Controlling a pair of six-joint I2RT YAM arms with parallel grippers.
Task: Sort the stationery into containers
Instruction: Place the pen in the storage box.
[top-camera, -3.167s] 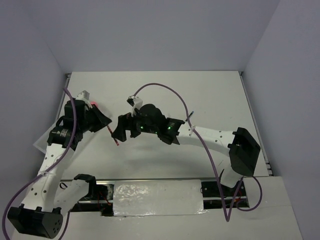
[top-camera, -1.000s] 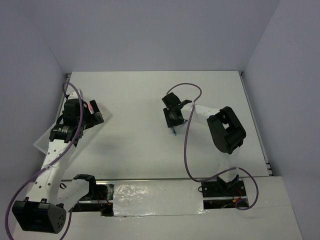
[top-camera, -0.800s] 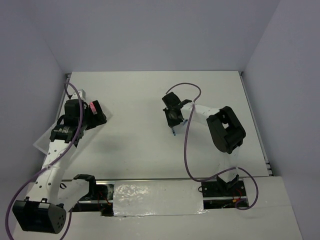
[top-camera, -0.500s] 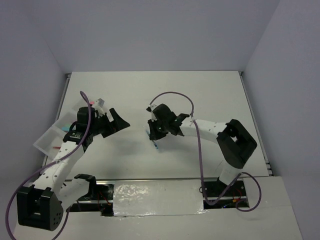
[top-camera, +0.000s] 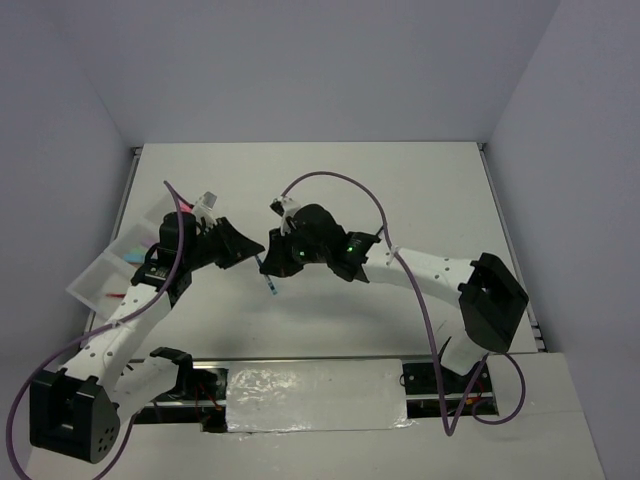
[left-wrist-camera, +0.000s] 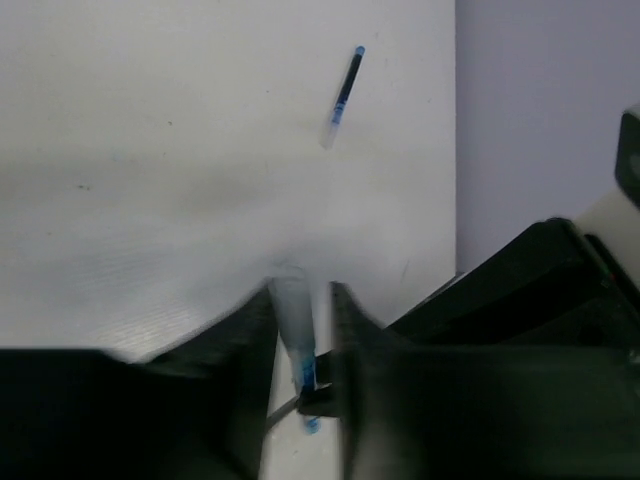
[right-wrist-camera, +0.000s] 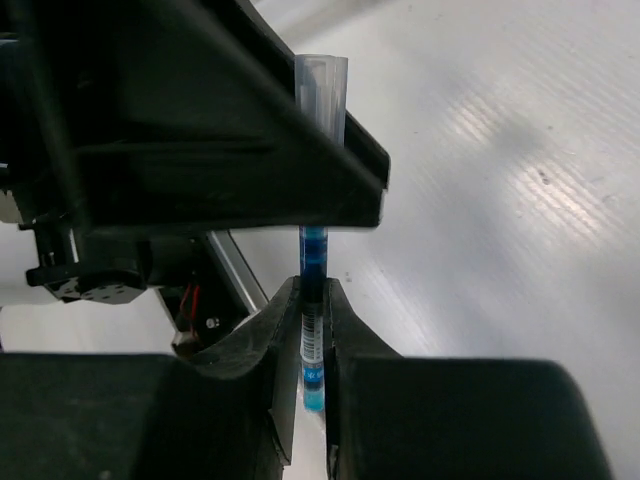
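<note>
Item: thin blue pen with clear cap (right-wrist-camera: 313, 255), left of centre over the white table (top-camera: 430, 190), well apart from the clear plastic divided tray (top-camera: 100, 282).

We note the right gripper (right-wrist-camera: 305, 292) clenched on its barrel. The left gripper (left-wrist-camera: 303, 300) flanks its cap, and we cannot tell whether it grips.

Second item: dark blue pen (left-wrist-camera: 343, 93), lying loose.

The pen (right-wrist-camera: 312, 300) has a blue barrel with a white, black-barred label (right-wrist-camera: 310, 337) and a clear cap (right-wrist-camera: 321, 85); the left gripper (left-wrist-camera: 300, 310) and right gripper (right-wrist-camera: 310, 295) are black. At 12 o'clock in the left wrist view, a second pen (left-wrist-camera: 343, 92) is dark blue with a light blue tip. The table (top-camera: 420, 190) is white, the arms (top-camera: 425, 272) are white with black joints, and the cables (top-camera: 330, 176) are purple.
</note>
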